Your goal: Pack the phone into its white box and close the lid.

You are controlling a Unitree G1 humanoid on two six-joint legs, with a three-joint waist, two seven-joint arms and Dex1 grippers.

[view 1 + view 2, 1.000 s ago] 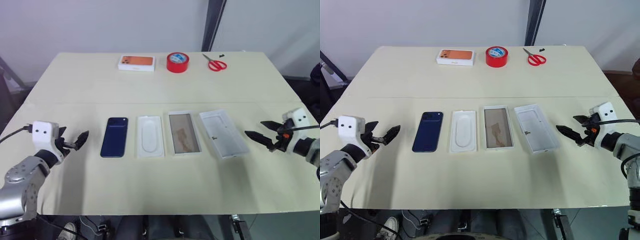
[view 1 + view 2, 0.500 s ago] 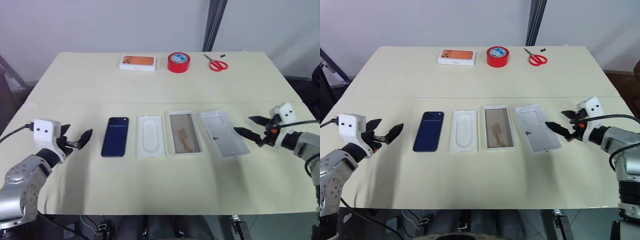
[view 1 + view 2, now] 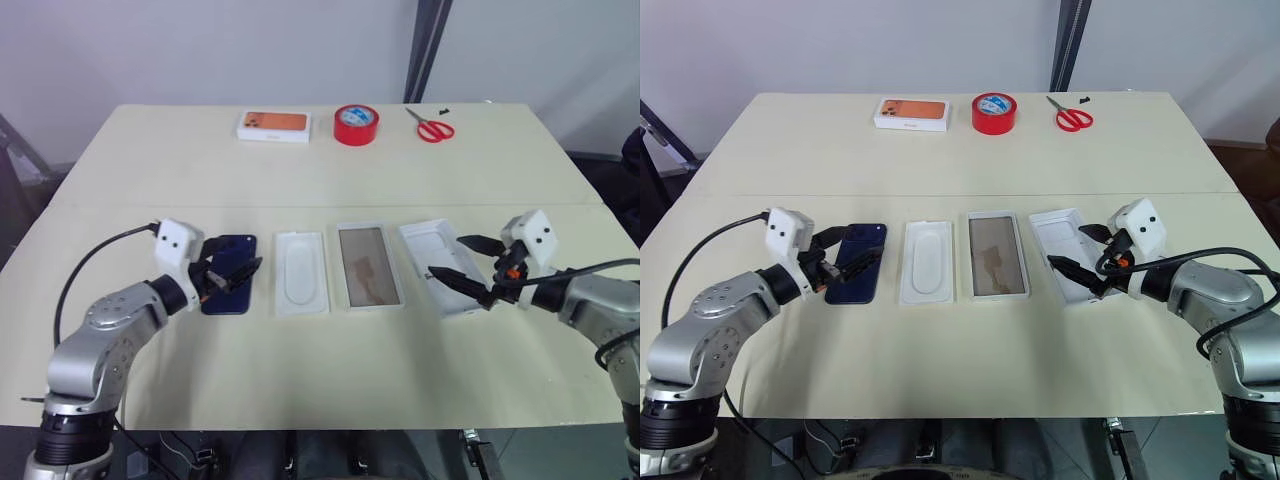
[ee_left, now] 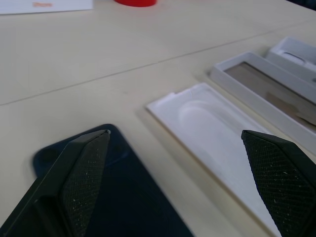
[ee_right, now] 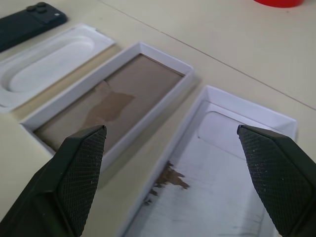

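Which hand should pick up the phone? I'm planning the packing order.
The left. Its open hand hovers right over the dark blue phone, fingers either side. The right hand, also open, is above the upturned lid, with the white insert and white box lying between.

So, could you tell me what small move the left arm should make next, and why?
Probably lower the left gripper and close it across the phone. Its jaws are open and over the phone, the phone lies flat on the table, and the white box is empty.
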